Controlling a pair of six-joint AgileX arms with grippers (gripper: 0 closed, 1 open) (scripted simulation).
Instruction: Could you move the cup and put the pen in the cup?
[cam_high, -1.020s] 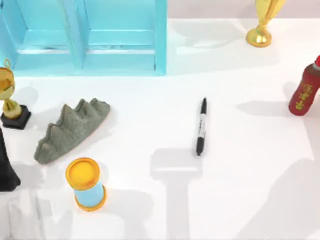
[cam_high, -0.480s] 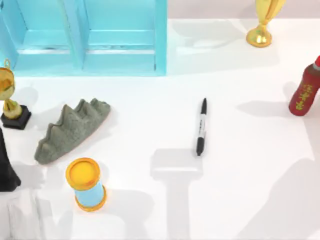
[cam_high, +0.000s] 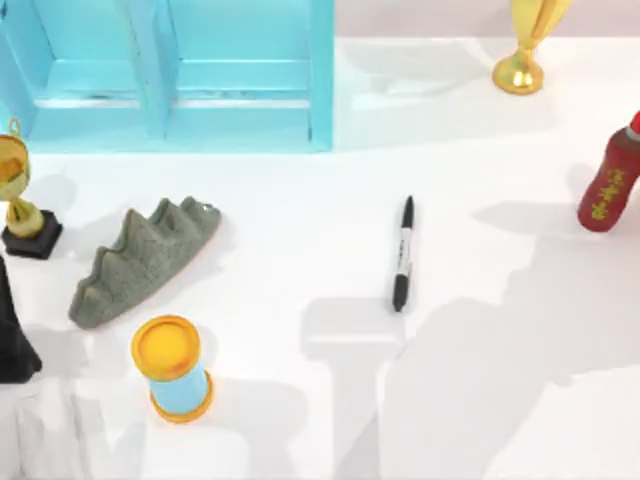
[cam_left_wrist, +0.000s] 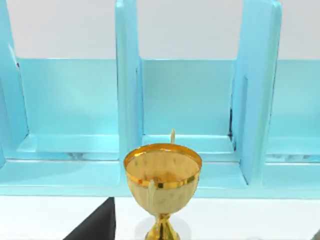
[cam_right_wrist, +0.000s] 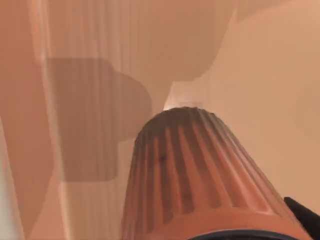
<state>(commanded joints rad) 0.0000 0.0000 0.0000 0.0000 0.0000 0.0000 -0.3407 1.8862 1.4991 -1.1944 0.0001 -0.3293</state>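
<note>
While seen close in rt wrist view, cup (cam_right_wrist: 200, 175) ribbed, coppery, lower centre of frame. Pen (cam_high: 402, 253) flat on table (cam_high: 480, 150), centre-right of top view. Claw state both arms: can't tell.

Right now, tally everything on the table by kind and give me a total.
Trophy: 2
Pen: 1
Cup: 1
Red bottle: 1
Blue cylinder: 1
Grey rock: 1
Blue shelf: 1
Total: 8
</note>
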